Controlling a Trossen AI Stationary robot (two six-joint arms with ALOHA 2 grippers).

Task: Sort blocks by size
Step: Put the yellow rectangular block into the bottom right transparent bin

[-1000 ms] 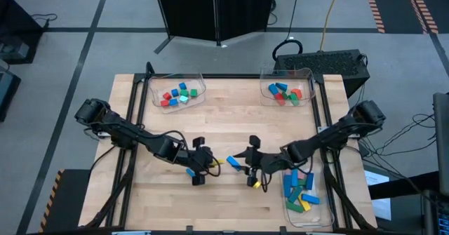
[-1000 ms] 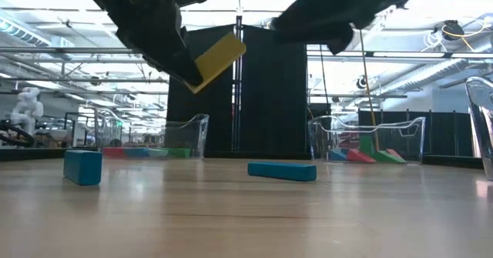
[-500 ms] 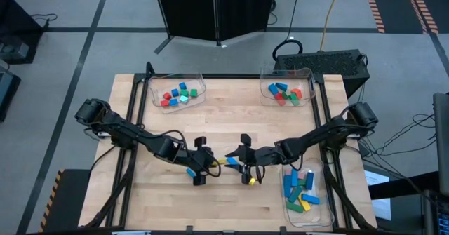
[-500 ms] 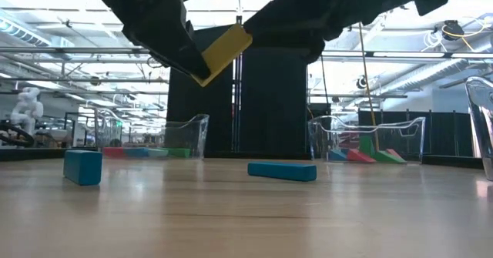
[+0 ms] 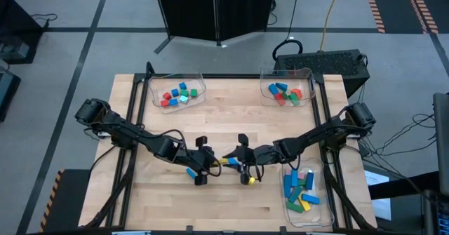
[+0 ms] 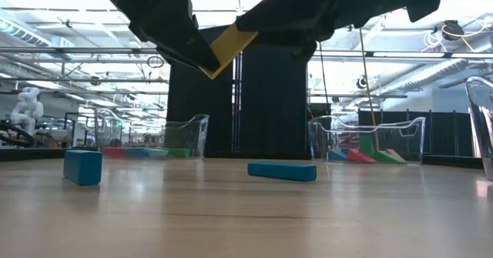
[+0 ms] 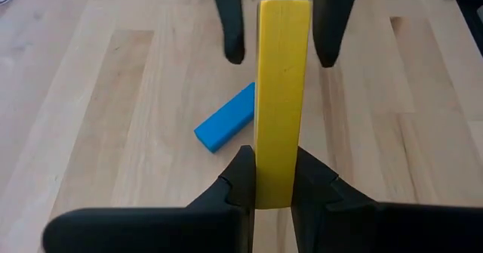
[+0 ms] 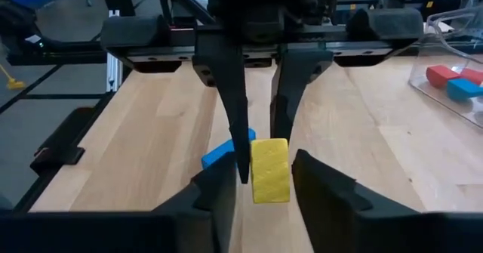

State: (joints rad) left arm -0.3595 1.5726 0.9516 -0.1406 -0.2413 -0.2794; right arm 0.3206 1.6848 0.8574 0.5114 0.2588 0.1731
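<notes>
My left gripper [image 5: 210, 162] is shut on a long yellow bar [image 5: 226, 162], held above the table's middle. It also shows in the left wrist view [image 7: 281, 94] and the low view [image 6: 229, 45]. My right gripper [image 5: 239, 161] is open. Its two fingers [image 7: 234, 26] stand on either side of the bar's free end [image 8: 270, 170], with a small gap on each side. A blue bar [image 7: 226, 121] lies flat on the table below. A teal block [image 6: 82, 166] stands on the table near the left gripper. My left gripper pinches the yellow bar's two long faces at one end [image 7: 274, 185] between its two fingers. The fingers slope down from the table's left and lie along the bar. The bar sticks out past the fingertips toward the right gripper, lifted clear and tilted upward in the low view.
Clear trays hold blocks at the far left [image 5: 177, 93], far right [image 5: 286, 91] and near right [image 5: 302, 193]. The table's near middle is bare wood [image 5: 210, 207].
My right gripper has gone toward the table's left, to the yellow bar, and its open fingers now stand around the bar's free end. My left gripper has raised the bar a little.
</notes>
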